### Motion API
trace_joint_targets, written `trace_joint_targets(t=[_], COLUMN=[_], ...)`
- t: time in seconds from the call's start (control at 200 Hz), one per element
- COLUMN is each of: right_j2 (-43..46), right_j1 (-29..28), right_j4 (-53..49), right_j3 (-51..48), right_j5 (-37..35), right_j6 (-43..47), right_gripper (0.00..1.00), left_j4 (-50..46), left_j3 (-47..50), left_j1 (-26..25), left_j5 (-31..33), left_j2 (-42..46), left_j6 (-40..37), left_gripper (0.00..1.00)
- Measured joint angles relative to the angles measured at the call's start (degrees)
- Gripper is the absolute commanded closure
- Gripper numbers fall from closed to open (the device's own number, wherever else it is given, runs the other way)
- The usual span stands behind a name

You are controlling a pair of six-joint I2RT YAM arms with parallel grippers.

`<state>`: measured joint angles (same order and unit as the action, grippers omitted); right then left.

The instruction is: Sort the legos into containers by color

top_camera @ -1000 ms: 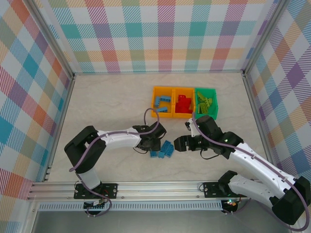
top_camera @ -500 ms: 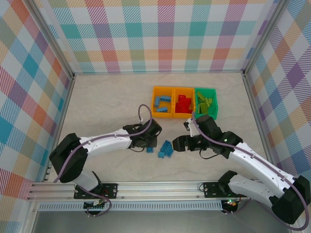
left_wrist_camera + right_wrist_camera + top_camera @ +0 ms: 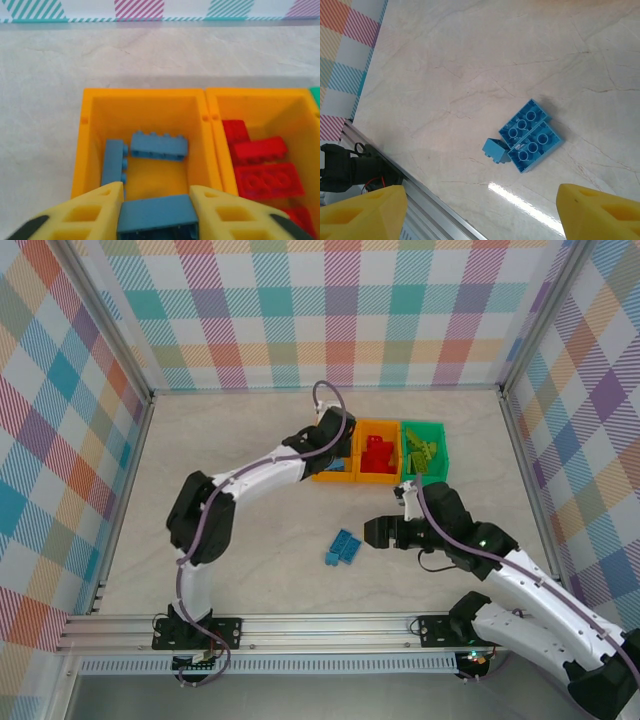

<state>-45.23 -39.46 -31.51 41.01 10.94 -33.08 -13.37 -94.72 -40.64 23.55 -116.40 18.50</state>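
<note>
Pinching a blue brick [image 3: 157,216] between my left fingers [image 3: 90,216], I hold it over the near end of the left orange bin [image 3: 92,150]. The two yellow, hollow-ribbed tips press its two ends, and its lower edge is cut off by the frame. That bin is smooth, glossy plastic with rounded corners. Three more blue bricks lie on its floor: a long one [image 3: 159,146] lying crosswise with a row of studs, a narrow one [image 3: 114,164] lying lengthwise by the left wall, its near end hidden behind my fingertip, and one at the near end. The middle orange bin [image 3: 215,130] stands wall to wall with it and holds flat red bricks [image 3: 267,177], partly cut off at the right. A sliver of the green bin [image 3: 316,94] shows at that edge. From above, olive bricks [image 3: 424,454] lie in it, too small to count.

My right fingers [image 3: 365,210] are spread wide, their yellow tips cut off at the bottom corners, above the pale, marble-veined surface [image 3: 470,60]. On it lie loose blue bricks [image 3: 530,135], two touching along a long edge. Their upward faces carry hollow circles, and I cannot tell whether these are studs or underside tubes. A small block [image 3: 496,150] sits against their corner. A ribbed aluminium rail [image 3: 415,192] runs along the surface's edge.
</note>
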Motion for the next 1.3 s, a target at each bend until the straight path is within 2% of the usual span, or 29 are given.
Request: trace_joint_targets(t=[0.065, 0.13, 0.295, 0.425, 0.585, 0.665, 0.77, 0.81, 0.92, 1.055, 1.18, 1.3], right_j2=[0.74, 1.44, 1.66, 1.20, 0.76, 0.52, -0.20, -0.37, 0.15, 2.40, 2.78, 2.75], right_j1=[0.00, 0.00, 0.00, 0.00, 0.00, 0.00, 0.00, 0.00, 0.00, 0.00, 0.00, 0.00], right_j4=[-0.46, -0.61, -0.59, 0.57, 2.32, 3.17, 3.69, 3.67, 4.39, 5.22, 5.31, 5.31], right_j3=[-0.26, -0.61, -1.66, -3.43, -4.96, -4.96, -4.96, -4.96, -5.29, -6.62, -6.75, -6.75], right_j5=[-0.26, -0.48, -0.87, -1.01, -1.99, -2.45, -2.95, -3.04, -3.28, -3.69, -4.15, -4.63], right_j6=[-0.63, -1.03, -1.95, -2.69, -3.43, -3.39, -2.97, -2.78, -2.10, -2.12, -2.12, -2.36], right_gripper=[0.21, 0.21, 0.20, 0.20, 0.19, 0.17, 0.07, 0.00, 0.00, 0.00, 0.00, 0.00], left_j4=[-0.09, -0.33, -1.53, -3.65, -7.23, -10.29, -13.03, -13.66, -13.66, -13.44, -11.30, -11.17], left_j3=[-2.75, -3.91, -2.47, 7.41, 22.86, 28.00, 34.38, 36.54, 41.92, 43.93, 43.74, 41.83], left_j1=[0.79, 1.36, 1.03, -0.92, -7.89, -12.28, -18.56, -20.57, -25.11, -26.93, -29.20, -30.05], left_j5=[-0.44, -1.18, -5.38, -7.93, -7.74, -7.43, -7.32, -7.61, -8.50, -9.05, -9.53, -9.14], left_j2=[-2.38, -2.80, 1.86, 14.64, 32.63, 37.18, 40.33, 40.98, 41.46, 38.42, 32.74, 26.58], left_j6=[-1.14, -1.88, -2.03, 0.52, 5.35, 7.34, 9.75, 10.58, 12.55, 13.68, 13.62, 14.08], left_gripper=[0.41, 0.36, 0.36, 0.37, 0.38, 0.38, 0.36, 0.33, 0.21, 0.13, 0.12, 0.20])
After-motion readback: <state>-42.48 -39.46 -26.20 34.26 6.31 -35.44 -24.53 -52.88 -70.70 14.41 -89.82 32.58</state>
